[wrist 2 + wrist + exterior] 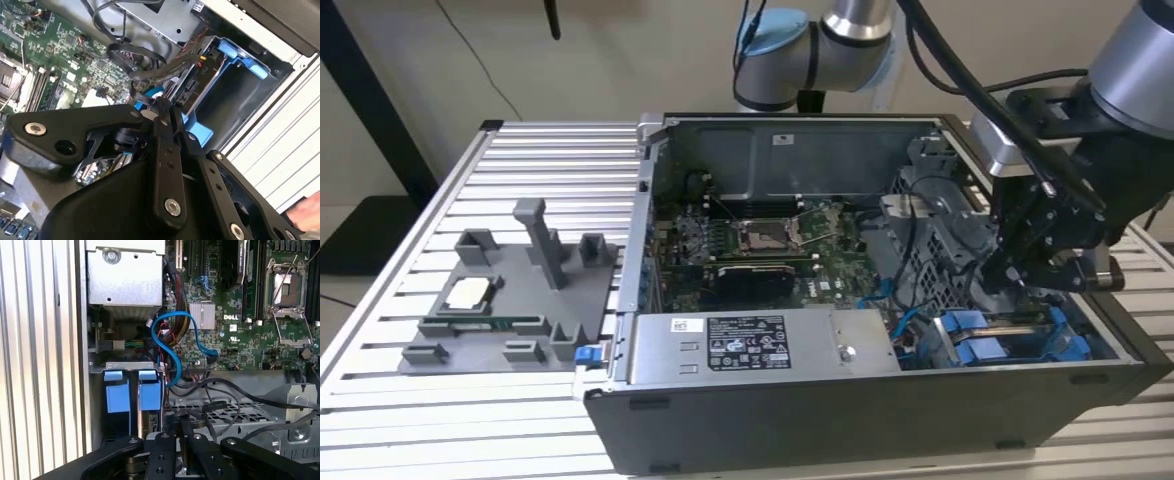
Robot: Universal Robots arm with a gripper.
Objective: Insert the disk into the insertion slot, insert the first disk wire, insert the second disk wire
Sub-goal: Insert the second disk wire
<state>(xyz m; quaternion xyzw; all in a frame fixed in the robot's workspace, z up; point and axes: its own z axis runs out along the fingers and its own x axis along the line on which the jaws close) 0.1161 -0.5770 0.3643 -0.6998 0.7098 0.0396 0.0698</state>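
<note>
In the exterior view, the tool (1051,262) is seen lowered into the open case (881,420) at that view's right, just above the blue-railed slot (1014,340); a grey fixture (507,300) with small parts sits beside the case on the desk (400,400). The power-supply box (761,345) is seen along the case's near wall. In the second wrist view, the fingers (162,112) are pressed together close to a black cable (150,75) by the blue rail (200,132); whether anything is pinched cannot be told. One bay behind looks empty. In the first wrist view, two blue tabs (132,390) are seen in the slot, a disk (150,421) apparently seated under one, so insertion is judged done; a blue cable (170,350) loops nearby, and wiring seems unfinished.
</note>
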